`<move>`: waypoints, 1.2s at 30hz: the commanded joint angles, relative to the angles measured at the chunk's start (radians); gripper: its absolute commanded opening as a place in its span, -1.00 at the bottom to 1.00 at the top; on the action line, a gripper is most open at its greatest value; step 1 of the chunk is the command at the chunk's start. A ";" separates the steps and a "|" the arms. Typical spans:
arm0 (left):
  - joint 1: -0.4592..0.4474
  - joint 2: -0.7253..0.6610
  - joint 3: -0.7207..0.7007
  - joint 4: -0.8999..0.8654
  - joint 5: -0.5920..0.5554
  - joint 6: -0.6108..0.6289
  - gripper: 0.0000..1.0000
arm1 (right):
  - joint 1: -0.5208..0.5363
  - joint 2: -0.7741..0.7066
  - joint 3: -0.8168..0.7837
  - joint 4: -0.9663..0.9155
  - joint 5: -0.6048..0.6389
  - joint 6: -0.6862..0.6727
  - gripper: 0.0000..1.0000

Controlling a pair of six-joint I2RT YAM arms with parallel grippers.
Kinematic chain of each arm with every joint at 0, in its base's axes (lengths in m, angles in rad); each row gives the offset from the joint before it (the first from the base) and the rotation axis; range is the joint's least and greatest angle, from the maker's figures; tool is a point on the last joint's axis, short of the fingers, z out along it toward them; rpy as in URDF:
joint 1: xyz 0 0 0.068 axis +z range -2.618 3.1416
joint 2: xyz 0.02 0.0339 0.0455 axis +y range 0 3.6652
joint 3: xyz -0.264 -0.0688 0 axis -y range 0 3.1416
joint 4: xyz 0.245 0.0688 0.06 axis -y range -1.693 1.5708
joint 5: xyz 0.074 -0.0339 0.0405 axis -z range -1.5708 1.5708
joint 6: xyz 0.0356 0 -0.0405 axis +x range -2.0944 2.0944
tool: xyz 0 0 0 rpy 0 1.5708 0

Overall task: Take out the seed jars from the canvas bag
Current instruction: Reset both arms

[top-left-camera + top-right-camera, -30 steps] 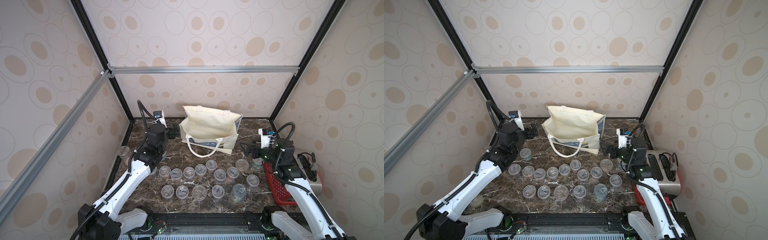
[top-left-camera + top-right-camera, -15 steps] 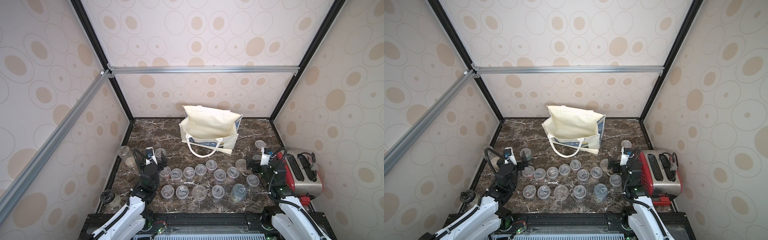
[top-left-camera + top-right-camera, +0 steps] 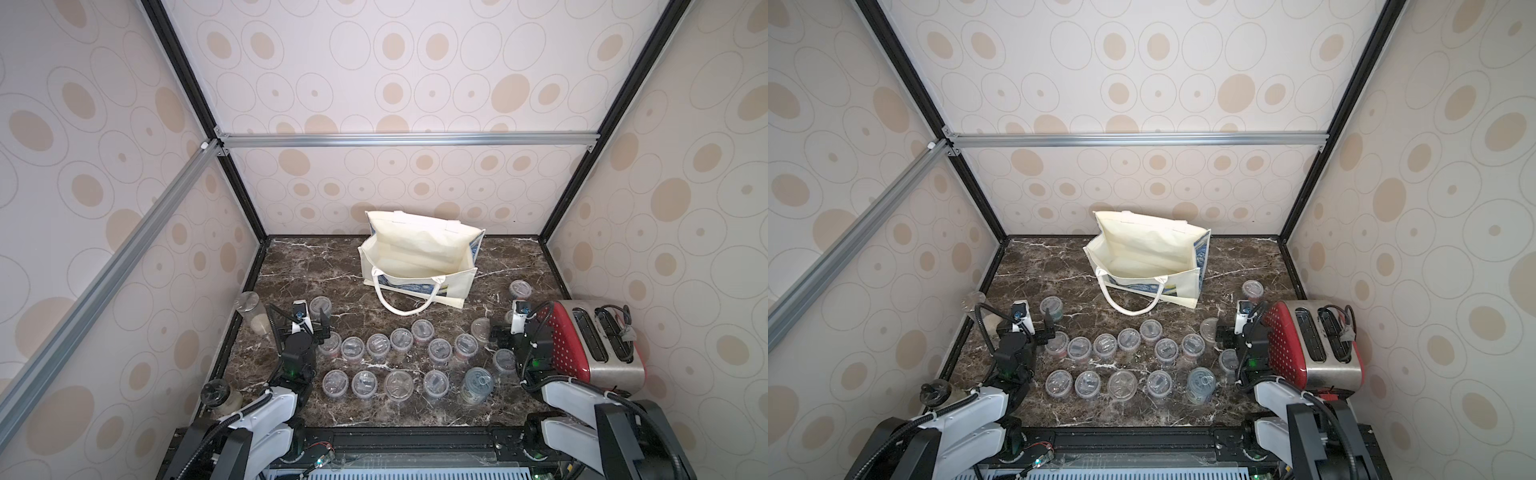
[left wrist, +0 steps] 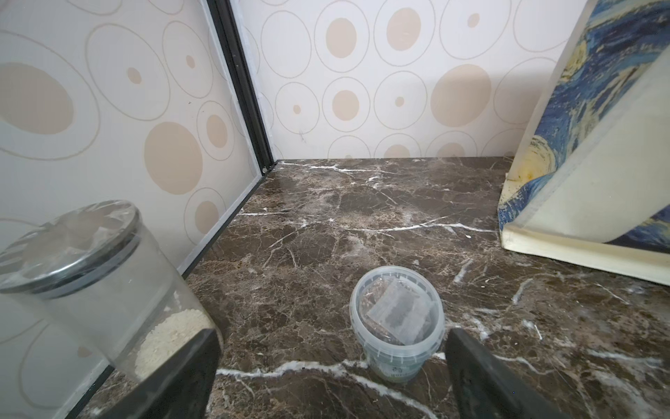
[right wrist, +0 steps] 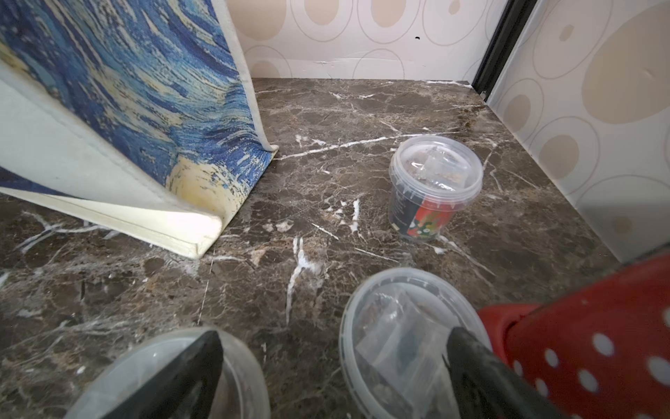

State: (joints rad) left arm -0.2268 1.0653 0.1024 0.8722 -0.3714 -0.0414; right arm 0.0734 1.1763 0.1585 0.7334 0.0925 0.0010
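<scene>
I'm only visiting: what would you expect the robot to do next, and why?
Probably just park both arms and stop. In a top view the canvas bag shows only bare cream lining inside. The seed jars stand out on the marble table. The left gripper and right gripper are open and hold nothing. A bag corner might hide one, though.
</scene>
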 commanded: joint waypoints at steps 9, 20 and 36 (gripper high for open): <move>0.086 0.182 0.029 0.258 0.184 0.045 0.96 | -0.003 0.314 0.143 0.242 -0.024 -0.050 0.97; 0.147 0.327 0.135 0.287 0.273 0.082 0.95 | -0.003 0.341 0.193 0.165 -0.010 -0.048 0.97; 0.182 0.496 0.118 0.458 0.302 0.054 0.95 | -0.003 0.358 0.251 0.081 -0.009 -0.045 0.96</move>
State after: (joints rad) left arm -0.0540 1.5589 0.2092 1.2457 -0.0856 0.0116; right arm 0.0719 1.5276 0.3954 0.8349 0.0795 -0.0341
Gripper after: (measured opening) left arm 0.978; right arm 0.983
